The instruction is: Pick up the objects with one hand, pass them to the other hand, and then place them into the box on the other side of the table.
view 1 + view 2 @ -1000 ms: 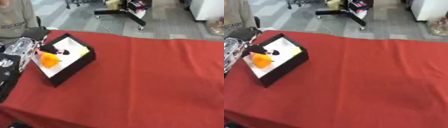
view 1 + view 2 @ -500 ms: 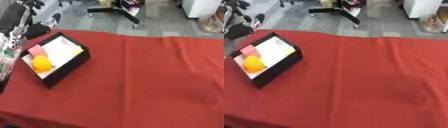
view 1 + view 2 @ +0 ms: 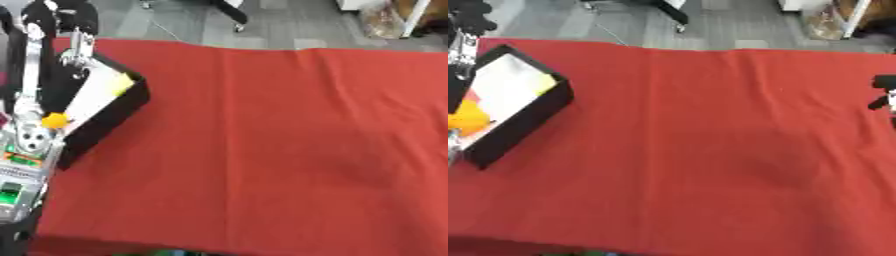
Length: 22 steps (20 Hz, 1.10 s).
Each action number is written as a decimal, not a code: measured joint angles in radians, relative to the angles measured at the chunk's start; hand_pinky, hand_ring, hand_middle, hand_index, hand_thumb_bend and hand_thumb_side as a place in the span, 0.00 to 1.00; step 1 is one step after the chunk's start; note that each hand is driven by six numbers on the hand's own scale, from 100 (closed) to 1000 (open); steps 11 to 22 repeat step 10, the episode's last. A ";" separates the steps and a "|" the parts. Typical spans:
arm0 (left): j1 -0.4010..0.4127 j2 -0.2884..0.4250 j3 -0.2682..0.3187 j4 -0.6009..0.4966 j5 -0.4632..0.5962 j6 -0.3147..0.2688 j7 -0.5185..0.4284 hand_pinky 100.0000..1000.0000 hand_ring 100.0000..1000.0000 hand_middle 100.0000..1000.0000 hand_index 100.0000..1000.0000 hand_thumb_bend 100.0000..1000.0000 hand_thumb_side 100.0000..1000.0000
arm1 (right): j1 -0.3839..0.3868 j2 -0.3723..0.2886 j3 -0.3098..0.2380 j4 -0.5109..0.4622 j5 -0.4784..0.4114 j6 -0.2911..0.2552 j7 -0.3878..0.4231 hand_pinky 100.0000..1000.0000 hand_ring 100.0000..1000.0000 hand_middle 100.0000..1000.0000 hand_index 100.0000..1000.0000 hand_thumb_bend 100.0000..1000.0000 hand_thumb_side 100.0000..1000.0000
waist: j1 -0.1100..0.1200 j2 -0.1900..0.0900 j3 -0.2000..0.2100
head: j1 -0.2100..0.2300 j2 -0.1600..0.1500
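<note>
Two items at least, an orange one (image 3: 465, 121) included, lay in the box (image 3: 531, 119); your left hand (image 3: 59, 14) hung above, fingers unreadable; you needed a straight lift clear.

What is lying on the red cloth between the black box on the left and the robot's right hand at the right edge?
Nothing: between the black box and the right hand the red cloth is bare, as the right eye view shows.

Both eyes sit in the head, looking steeply down on the red-covered counter (image 3: 710, 150), grey floor (image 3: 579, 20) at 12 o'clock. They share nearly the whole cloth and the black box (image 3: 522, 117) at 9 o'clock. Left eye sits further left: box further in-frame, left arm (image 3: 31, 125) filling its edge. Right eye alone catches a black part (image 3: 883, 92) at 3 o'clock.
</note>
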 measured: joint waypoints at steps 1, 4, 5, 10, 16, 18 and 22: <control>0.002 -0.004 -0.005 0.000 0.004 -0.002 0.002 0.68 0.55 0.61 0.77 0.19 1.00 | 0.003 0.005 -0.003 -0.003 0.001 0.003 -0.003 0.67 0.50 0.62 0.70 0.00 1.00 | -0.002 0.003 -0.003 | -0.005 0.000; 0.047 -0.042 -0.045 0.001 0.030 0.006 0.015 0.67 0.55 0.61 0.77 0.22 1.00 | 0.046 0.042 -0.021 -0.023 -0.011 0.004 -0.026 0.69 0.55 0.67 0.73 0.00 1.00 | -0.021 0.060 -0.027 | -0.023 0.000; 0.061 -0.061 -0.064 0.001 0.043 0.006 0.023 0.67 0.55 0.60 0.77 0.22 1.00 | 0.060 0.061 -0.022 -0.034 -0.021 0.002 -0.036 0.69 0.56 0.68 0.73 0.00 1.00 | -0.024 0.065 -0.026 | -0.027 0.001; 0.090 -0.141 -0.148 0.001 0.089 -0.003 0.051 0.67 0.54 0.59 0.76 0.22 1.00 | 0.098 0.161 -0.016 -0.090 -0.060 -0.009 -0.031 0.69 0.56 0.68 0.75 0.00 1.00 | -0.024 0.067 -0.025 | -0.046 0.001; 0.090 -0.141 -0.148 0.001 0.089 -0.003 0.051 0.67 0.54 0.59 0.76 0.22 1.00 | 0.098 0.161 -0.016 -0.090 -0.060 -0.009 -0.031 0.69 0.56 0.68 0.75 0.00 1.00 | -0.024 0.067 -0.025 | -0.046 0.001; 0.090 -0.141 -0.148 0.001 0.089 -0.003 0.051 0.67 0.54 0.59 0.76 0.22 1.00 | 0.098 0.161 -0.016 -0.090 -0.060 -0.009 -0.031 0.69 0.56 0.68 0.75 0.00 1.00 | -0.024 0.067 -0.025 | -0.046 0.001; 0.090 -0.141 -0.148 0.001 0.089 -0.003 0.051 0.67 0.54 0.59 0.76 0.22 1.00 | 0.098 0.161 -0.016 -0.090 -0.060 -0.009 -0.031 0.69 0.56 0.68 0.75 0.00 1.00 | -0.024 0.067 -0.025 | -0.046 0.001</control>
